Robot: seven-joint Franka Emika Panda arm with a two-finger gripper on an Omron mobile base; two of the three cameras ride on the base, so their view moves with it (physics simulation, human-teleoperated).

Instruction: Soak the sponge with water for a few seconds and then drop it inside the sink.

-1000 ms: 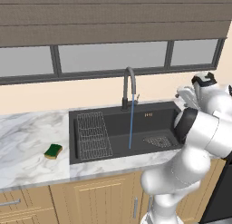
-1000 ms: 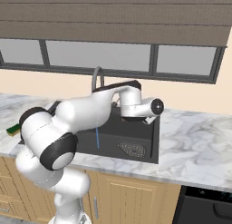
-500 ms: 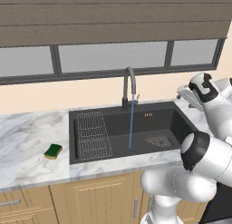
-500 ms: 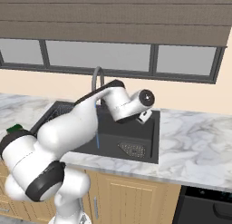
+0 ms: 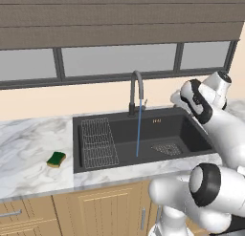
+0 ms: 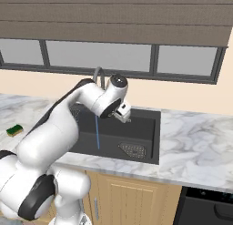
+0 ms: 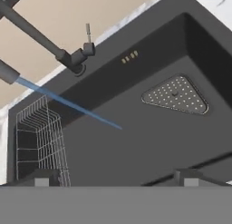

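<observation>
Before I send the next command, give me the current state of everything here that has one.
Faucet: running
Water: falling in a thin stream into the sink
Sponge: lying on the counter left of the sink, green side up
Gripper: open, nothing between its fingertips
Wire rack: standing in the sink

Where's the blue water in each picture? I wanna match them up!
Left base view: the blue water falls just right of the middle, straight down.
Right base view: it is left of the middle, in the lower half, beside the white arm.
Hand view: it slants from the left side down to just below the middle.
Shared landmark: the holey drain plate, to the right of the water's end in all three.
</observation>
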